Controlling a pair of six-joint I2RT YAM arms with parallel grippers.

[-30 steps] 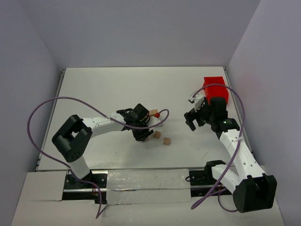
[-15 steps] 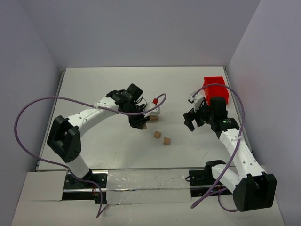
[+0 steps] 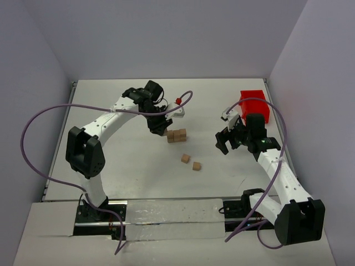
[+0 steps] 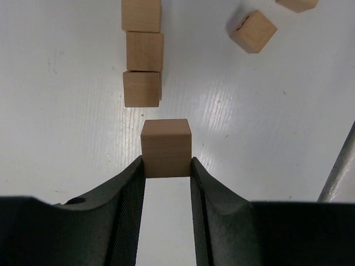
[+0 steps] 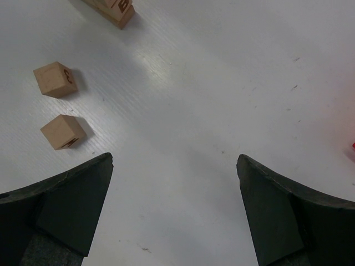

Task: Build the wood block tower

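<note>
At the left, my left gripper (image 4: pixel 166 160) is clenched on one wood block (image 4: pixel 166 138), just short of the tower (image 4: pixel 143 52), a short row of cubes. I judge a skewed release could knock that row apart. Two loose cubes (image 3: pixel 185 158) lie near it, with bare table (image 3: pixel 138 172) around them. Rightward, my right gripper (image 5: pixel 173 163) hangs released beside the red bin (image 3: pixel 255 105), well apart from the tower.

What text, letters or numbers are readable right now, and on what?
"B", likely, partly cut off: tower block at the top edge of the right wrist view.
"C": upper loose block.
Lower loose block: a dark letter, too slanted to read.
Held block: no marks showing.
Nothing else legible.
</note>
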